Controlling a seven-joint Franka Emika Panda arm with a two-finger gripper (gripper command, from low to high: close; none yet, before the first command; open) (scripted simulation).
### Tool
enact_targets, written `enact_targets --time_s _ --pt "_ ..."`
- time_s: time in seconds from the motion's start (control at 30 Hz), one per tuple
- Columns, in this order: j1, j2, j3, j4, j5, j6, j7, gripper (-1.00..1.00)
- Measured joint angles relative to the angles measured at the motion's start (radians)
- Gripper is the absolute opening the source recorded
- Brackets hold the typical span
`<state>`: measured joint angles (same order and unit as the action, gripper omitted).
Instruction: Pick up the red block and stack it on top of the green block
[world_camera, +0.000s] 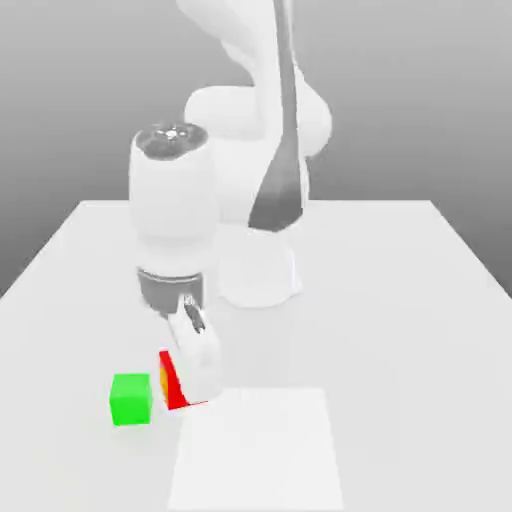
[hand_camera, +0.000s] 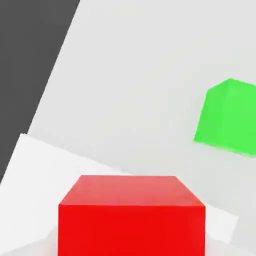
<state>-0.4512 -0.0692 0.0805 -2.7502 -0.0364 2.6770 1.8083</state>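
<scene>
Green comes first from the exterior view's left: the green block (world_camera: 131, 399) sits on the white bench (world_camera: 400, 300), just beside the red block (world_camera: 172, 382) and apart from it. Most of the red block is hidden behind the hand (world_camera: 195, 372), which has its white body down over it. Whether the fingers grip the block cannot be told. In the hand view the red block (hand_camera: 131, 215) lies close beneath the camera, its lower part cut off, the green block (hand_camera: 227, 116) farther away.

The small bright red cube (world_camera: 171, 386) sat right at the fingers (world_camera: 197, 372), with the small bright green cube (world_camera: 131, 399) just beside it, apart by a narrow gap. The white tabletop (world_camera: 400, 300) beyond lay bare.
</scene>
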Motion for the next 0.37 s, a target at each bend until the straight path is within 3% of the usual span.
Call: enact_targets --time_s 0.1,0.27,0.3,0.37 --pt "-0.042 -0.027 -0.053 -0.041 0.034 0.019 -0.03 -1.0" --pt "-0.054 0.13 -0.062 -0.042 0.031 0.177 -0.028 -1.0" --pt "-0.054 0.156 -0.062 -0.041 0.029 0.202 -0.027 1.0" --pt "-0.054 0.156 -0.062 -0.041 0.029 0.202 -0.027 1.0"
